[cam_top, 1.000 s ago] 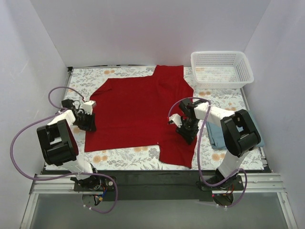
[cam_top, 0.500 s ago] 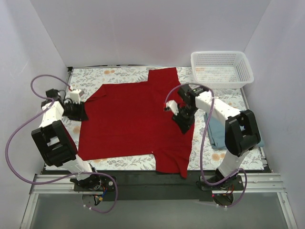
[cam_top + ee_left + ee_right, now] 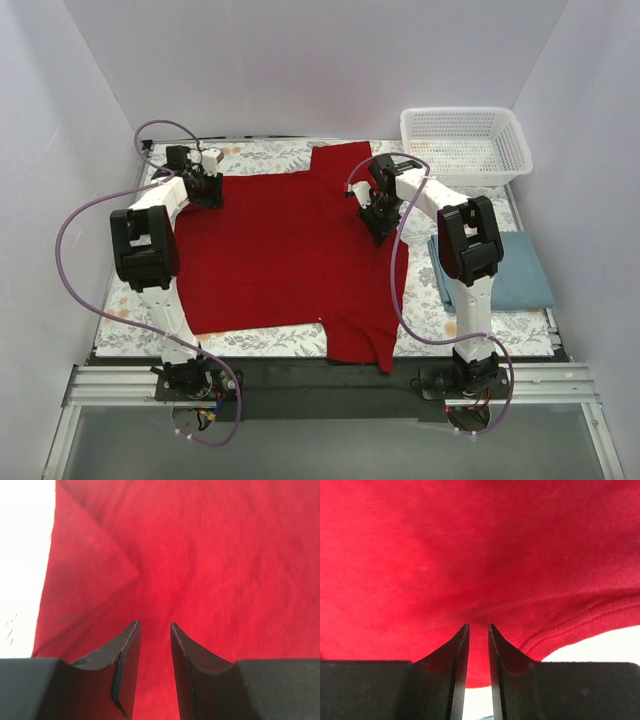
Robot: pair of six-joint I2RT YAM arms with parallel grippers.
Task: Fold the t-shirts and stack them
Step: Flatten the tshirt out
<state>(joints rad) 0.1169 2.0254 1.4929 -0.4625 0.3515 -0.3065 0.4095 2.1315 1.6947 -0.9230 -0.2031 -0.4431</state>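
Note:
The red t-shirt [image 3: 290, 250] lies spread flat on the floral table, one sleeve pointing to the far side and one to the near edge. My left gripper [image 3: 207, 190] is at its far left corner; in the left wrist view its jaws [image 3: 154, 625] stand narrow with red cloth [image 3: 225, 555] between them and a fold to their left. My right gripper [image 3: 380, 218] is at the shirt's right side; its jaws [image 3: 478, 626] stand slightly open over the cloth [image 3: 470, 545] near a hemmed edge, and creases run to the tips. The blue-grey t-shirt [image 3: 515, 270] lies folded at the right, behind the right arm.
A white lattice basket [image 3: 460, 112] stands at the far right corner. White walls close in the table [image 3: 250, 155] on three sides. The left arm's purple cable loops over the table's left strip.
Both grippers moved away from the bases, the left one also to the right, up to the shirt's far corner. The red t-shirt mostly stayed in place, but its left edge shifted right.

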